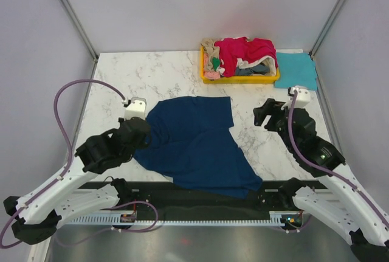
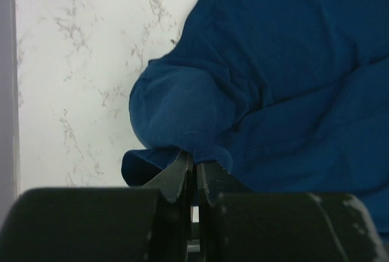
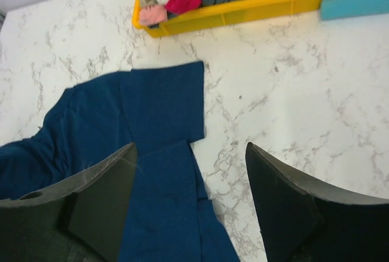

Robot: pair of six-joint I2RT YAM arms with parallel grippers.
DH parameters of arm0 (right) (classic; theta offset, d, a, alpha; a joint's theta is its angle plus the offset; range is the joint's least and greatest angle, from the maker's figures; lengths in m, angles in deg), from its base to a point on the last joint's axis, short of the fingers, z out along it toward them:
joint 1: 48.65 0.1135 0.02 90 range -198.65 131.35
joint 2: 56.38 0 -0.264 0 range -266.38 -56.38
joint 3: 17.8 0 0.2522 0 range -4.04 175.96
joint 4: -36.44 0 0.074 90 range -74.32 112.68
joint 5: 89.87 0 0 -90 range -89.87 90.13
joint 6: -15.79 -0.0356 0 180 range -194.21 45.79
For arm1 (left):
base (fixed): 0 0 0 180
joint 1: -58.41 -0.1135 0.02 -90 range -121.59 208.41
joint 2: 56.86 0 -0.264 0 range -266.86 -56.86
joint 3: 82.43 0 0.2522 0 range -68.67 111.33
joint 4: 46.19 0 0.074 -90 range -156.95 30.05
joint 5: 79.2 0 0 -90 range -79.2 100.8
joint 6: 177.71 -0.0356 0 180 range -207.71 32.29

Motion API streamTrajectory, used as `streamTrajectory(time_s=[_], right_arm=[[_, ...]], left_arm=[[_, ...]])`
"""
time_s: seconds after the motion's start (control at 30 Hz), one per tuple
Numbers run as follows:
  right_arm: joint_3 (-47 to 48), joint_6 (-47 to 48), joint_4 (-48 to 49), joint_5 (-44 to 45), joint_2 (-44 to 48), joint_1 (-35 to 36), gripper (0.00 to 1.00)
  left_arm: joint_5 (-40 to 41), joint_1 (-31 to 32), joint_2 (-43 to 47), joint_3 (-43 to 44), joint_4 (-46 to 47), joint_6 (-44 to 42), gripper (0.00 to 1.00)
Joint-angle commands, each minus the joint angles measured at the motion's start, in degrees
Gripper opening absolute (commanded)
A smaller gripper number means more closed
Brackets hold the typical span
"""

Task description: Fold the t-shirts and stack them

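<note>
A navy t-shirt (image 1: 194, 143) lies spread, plain side up, in the middle of the marble table; no print shows. My left gripper (image 1: 144, 129) is shut on a raised fold at its left edge, seen close in the left wrist view (image 2: 196, 162) with navy cloth (image 2: 182, 116) bunched over the fingertips. My right gripper (image 1: 265, 116) is open and empty above bare table just right of the shirt; in the right wrist view (image 3: 191, 180) the shirt's sleeve (image 3: 164, 101) lies between and left of its fingers. More tees, crimson-pink (image 1: 246, 50) on top, fill the tray. A folded teal tee (image 1: 296, 70) lies to its right.
The yellow tray (image 1: 240, 79) stands at the back right of the table, also in the right wrist view (image 3: 243, 10). Grey walls and metal posts close in the table on three sides. The shirt's hem (image 1: 240, 186) reaches the table's near edge by the arm bases.
</note>
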Motion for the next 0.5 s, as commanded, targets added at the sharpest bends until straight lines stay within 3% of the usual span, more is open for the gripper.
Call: streamTrajectory(time_s=[0.0,0.2,0.33,0.47], right_arm=[[-4.4,-4.6,3.6,-5.3,-5.1,0.0,0.79],[-17.0,-13.8,9.3,-15.2,-6.9,0.0,0.64],[-27.3,-17.6,19.2,-24.2,-7.9,0.8,0.43],[-29.4,-17.8,23.6,-24.3,-8.7,1.5,0.42]], left_arm=[[-1.5,0.0,2.9,-2.5,0.2,7.0,0.08],[-0.4,0.1,2.8,-3.5,0.3,6.5,0.09],[-0.4,0.1,1.1,-3.8,1.0,5.9,0.09],[-1.0,0.0,-0.6,-3.9,1.2,5.7,0.09]])
